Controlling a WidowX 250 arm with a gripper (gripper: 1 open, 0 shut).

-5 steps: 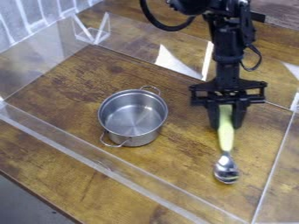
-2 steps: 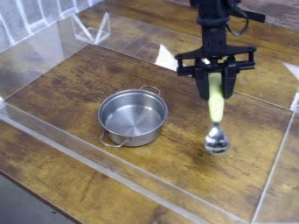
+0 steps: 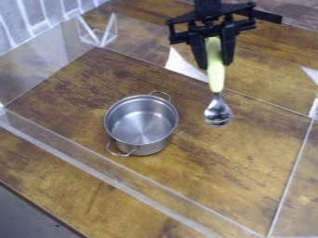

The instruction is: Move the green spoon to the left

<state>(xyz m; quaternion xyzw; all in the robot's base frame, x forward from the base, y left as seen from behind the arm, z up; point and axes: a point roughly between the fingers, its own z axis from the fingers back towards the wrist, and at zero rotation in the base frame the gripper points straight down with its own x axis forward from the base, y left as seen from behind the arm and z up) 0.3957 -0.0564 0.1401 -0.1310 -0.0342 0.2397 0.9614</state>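
The green spoon (image 3: 217, 72) hangs almost upright in the air, yellow-green handle at the top and its shiny silver bowl (image 3: 218, 114) at the bottom, above the wooden table at the right. My gripper (image 3: 215, 45) is shut on the upper part of the handle, black fingers on either side of it. The spoon's bowl is clear of the tabletop, to the right of the pot and higher in the picture.
A round steel pot (image 3: 140, 124) with two small handles stands on the wooden table (image 3: 74, 93) left of centre. Clear plastic walls (image 3: 50, 51) ring the table, with a low one along the front edge.
My gripper has risen with the spoon and shifted left; the spoon's bowl, resting on the table before, now hangs in the air.
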